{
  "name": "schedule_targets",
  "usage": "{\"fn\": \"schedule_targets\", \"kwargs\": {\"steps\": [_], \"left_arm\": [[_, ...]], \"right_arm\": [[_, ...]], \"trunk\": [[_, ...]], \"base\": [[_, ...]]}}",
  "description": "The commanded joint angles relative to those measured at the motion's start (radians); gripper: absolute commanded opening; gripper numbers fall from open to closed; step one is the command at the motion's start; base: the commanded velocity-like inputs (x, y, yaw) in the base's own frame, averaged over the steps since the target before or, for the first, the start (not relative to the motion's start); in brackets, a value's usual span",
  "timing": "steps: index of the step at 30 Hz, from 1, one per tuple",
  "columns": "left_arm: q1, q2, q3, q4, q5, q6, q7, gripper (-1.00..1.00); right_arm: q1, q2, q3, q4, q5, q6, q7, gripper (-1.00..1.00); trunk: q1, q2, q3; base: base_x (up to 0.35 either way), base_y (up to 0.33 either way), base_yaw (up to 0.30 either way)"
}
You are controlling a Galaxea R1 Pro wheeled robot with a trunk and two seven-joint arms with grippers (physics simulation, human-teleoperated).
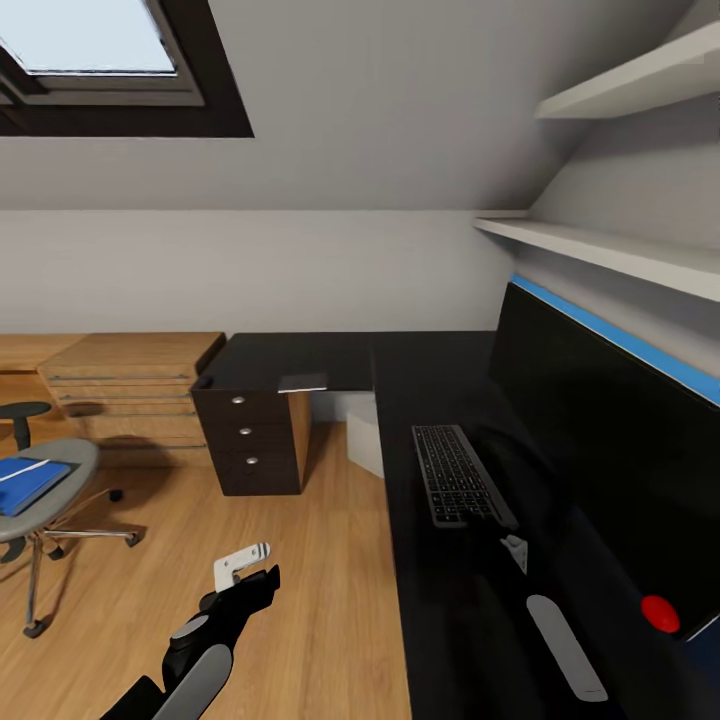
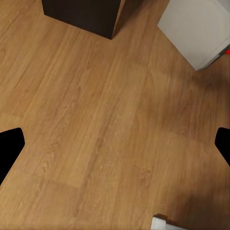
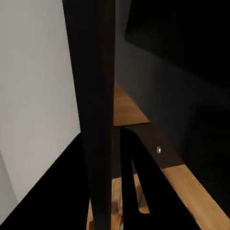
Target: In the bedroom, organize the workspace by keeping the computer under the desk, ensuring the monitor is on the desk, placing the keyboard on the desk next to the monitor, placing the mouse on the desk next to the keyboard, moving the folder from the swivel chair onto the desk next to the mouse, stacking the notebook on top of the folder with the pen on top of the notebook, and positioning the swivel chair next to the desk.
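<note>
The left gripper [image 1: 252, 566], jaws spread wide and empty, hangs over bare floor [image 1: 300, 600], clear of the folder [image 1: 28, 484] on the swivel chair [image 1: 45, 500]; right gripper state indeterminable.

One desk [image 1: 440, 620], and on it one keyboard [image 1: 456, 475] and one monitor [image 1: 610, 440]. One swivel chair [image 1: 50, 480] carries one blue folder [image 1: 28, 482]. One computer tower [image 1: 366, 440] stands under the desk. One dark drawer unit [image 1: 250, 440] — three round knobs on its front. Two wall shelves [image 1: 610, 250] — and one skylight [image 1: 95, 40].
</note>
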Motion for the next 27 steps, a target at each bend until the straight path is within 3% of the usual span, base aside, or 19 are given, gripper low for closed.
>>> {"fn": "schedule_targets", "kwargs": {"steps": [1, 13, 22, 23, 27], "left_arm": [[-0.001, 0.001, -0.002, -0.001, 0.004, 0.003, 0.007, 1.00], [-0.001, 0.001, -0.001, -0.001, 0.005, 0.007, 0.006, 1.00], [-0.001, 0.001, -0.002, 0.000, 0.006, 0.006, 0.006, 1.00], [-0.001, 0.001, -0.002, 0.000, 0.006, 0.007, 0.006, 1.00], [-0.001, 0.001, -0.002, 0.001, 0.005, 0.007, 0.006, 1.00]], "right_arm": [[-0.001, 0.001, -0.003, 0.000, -0.008, 0.007, 0.005, -1.00], [-0.001, -0.002, -0.003, 0.000, -0.008, 0.007, 0.005, -1.00], [-0.001, -0.004, -0.003, 0.000, -0.008, 0.007, 0.005, -1.00], [-0.001, -0.004, -0.003, 0.000, -0.008, 0.007, 0.005, 1.00], [-0.001, -0.004, -0.003, 0.000, -0.007, 0.007, 0.005, 1.00]], "trunk": [[0.000, -0.001, -0.001], [0.000, -0.001, -0.001], [0.000, -0.001, -0.001], [0.000, -0.001, -0.001], [0.000, -0.001, -0.001]], "base": [[0.023, -0.203, 0.000], [0.009, -0.027, 0.000], [0.121, 0.000, 0.000], [0.012, 0.000, 0.000], [0.003, 0.000, 0.000]]}}
